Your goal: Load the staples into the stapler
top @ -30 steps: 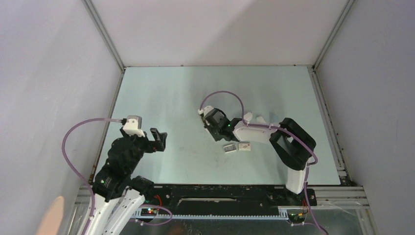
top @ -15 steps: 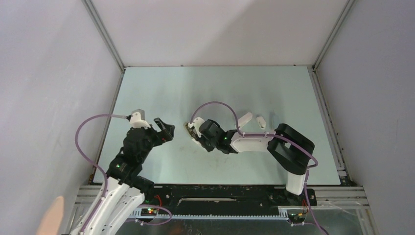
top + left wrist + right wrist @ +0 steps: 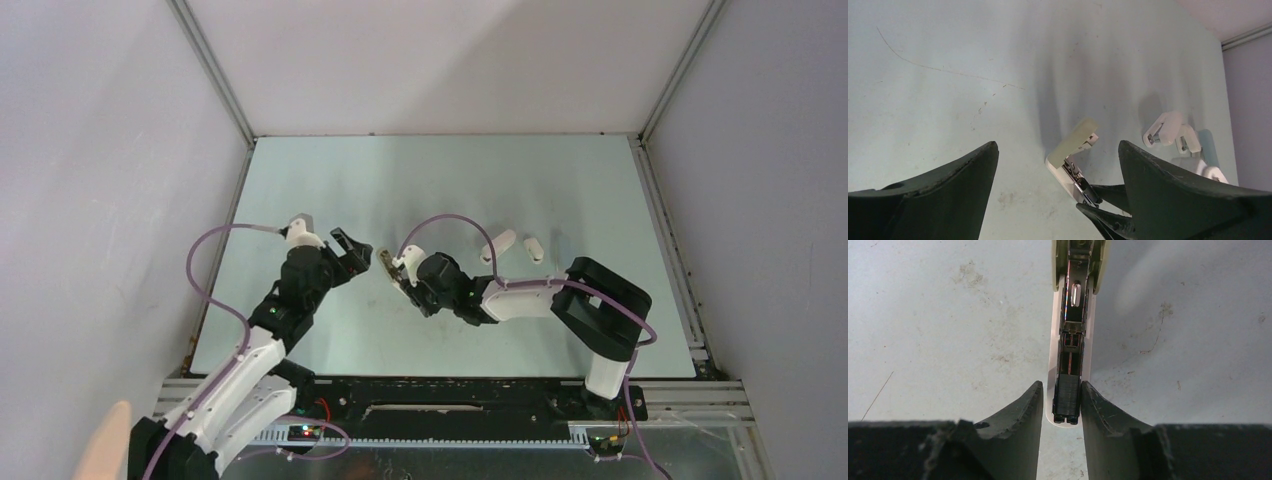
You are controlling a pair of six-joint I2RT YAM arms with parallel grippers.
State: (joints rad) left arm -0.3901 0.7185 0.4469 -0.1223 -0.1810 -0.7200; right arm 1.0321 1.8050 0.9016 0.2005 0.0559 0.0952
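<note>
The stapler [image 3: 386, 264] is cream and white and lies on the table with its lid swung up, so the metal channel shows in the right wrist view [image 3: 1072, 315]. My right gripper [image 3: 1061, 384] is closing on the near end of that channel, where a dark, finely striped block sits. In the top view the right gripper [image 3: 402, 282] is just right of the stapler. My left gripper [image 3: 354, 254] is open and empty, just left of the stapler, which lies ahead between its fingers [image 3: 1075, 142]. The staples block is hidden under my right arm.
Two small white plastic pieces [image 3: 500, 243] [image 3: 533, 248] lie behind my right arm, and they also show in the left wrist view [image 3: 1168, 131]. The enclosure walls stand at the left, right and far edges of the pale green table [image 3: 330, 180].
My right gripper has carried the stapler leftward, and the arm now covers the spot where the staples and a white box lay. My left arm has reached right toward the stapler.
</note>
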